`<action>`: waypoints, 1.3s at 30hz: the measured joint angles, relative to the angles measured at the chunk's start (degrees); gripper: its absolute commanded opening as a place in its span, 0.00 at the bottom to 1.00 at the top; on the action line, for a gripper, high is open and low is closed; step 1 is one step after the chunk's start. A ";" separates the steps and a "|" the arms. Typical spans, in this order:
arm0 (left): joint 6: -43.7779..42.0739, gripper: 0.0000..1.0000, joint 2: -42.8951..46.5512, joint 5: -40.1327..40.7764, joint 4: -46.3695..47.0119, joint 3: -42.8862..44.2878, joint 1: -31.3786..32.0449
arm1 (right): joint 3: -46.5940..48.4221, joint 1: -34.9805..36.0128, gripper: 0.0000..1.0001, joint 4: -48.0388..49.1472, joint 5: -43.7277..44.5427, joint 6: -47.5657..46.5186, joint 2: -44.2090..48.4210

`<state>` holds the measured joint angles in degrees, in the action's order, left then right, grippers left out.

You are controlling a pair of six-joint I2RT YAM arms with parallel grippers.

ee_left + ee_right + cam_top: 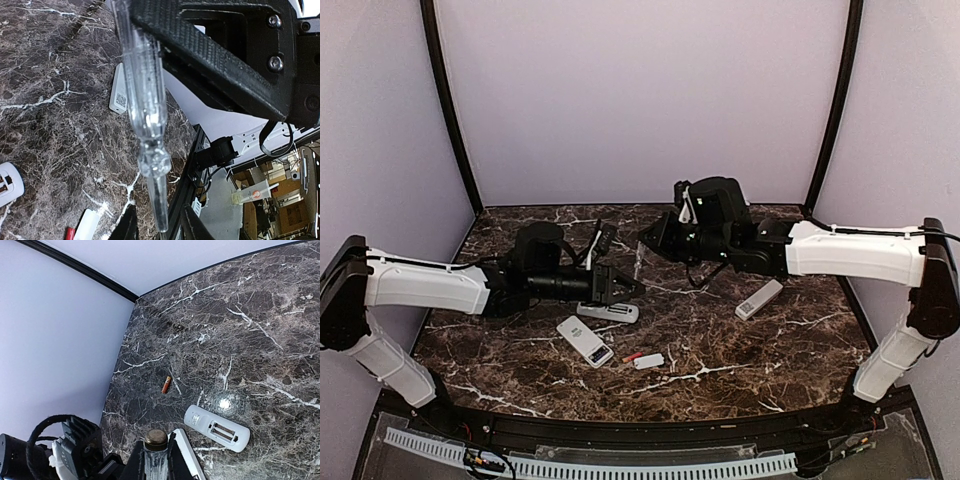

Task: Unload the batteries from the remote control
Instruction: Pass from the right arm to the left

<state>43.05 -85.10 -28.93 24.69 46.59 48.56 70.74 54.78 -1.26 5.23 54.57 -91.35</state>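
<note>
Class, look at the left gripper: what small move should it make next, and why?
Probably close the left gripper on the clear plastic rod-shaped tool: its fingers stand either side of the tool's thin end without touching, while the right gripper clamps the other end.

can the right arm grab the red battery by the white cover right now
Probably not: the right gripper is shut on a clear tool, though the red battery lies uncovered.

Lilac walls (640, 100), dark marble tabletop (720, 345)
</note>
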 measured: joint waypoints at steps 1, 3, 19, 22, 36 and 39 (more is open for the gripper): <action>0.22 0.22 -0.15 -0.04 0.07 0.15 0.00 | 0.00 0.00 0.00 0.09 -0.15 0.00 0.00; 0.24 0.19 -0.33 -0.04 0.28 0.35 0.00 | 0.00 0.00 0.00 0.24 -0.33 0.00 -0.02; 0.37 0.00 -0.37 -0.07 0.04 0.44 0.00 | -0.72 0.00 0.10 1.68 -0.76 0.02 0.20; -0.57 0.00 -0.37 -0.22 -1.16 0.79 0.00 | -2.43 0.00 0.39 2.60 -1.01 -0.07 1.22; -16.48 0.00 -0.17 -0.83 -14.01 4.76 0.11 | -4.68 -2.54 0.65 -6.38 -6.08 -7.04 9.44; -23.17 0.00 -0.15 -0.85 -18.88 6.23 0.11 | -4.37 -5.05 0.62 -9.27 -11.10 -9.07 9.55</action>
<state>19.88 -85.25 -29.78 5.80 52.82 48.66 66.37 49.74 -10.52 -5.87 45.50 -81.80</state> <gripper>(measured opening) 0.061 0.654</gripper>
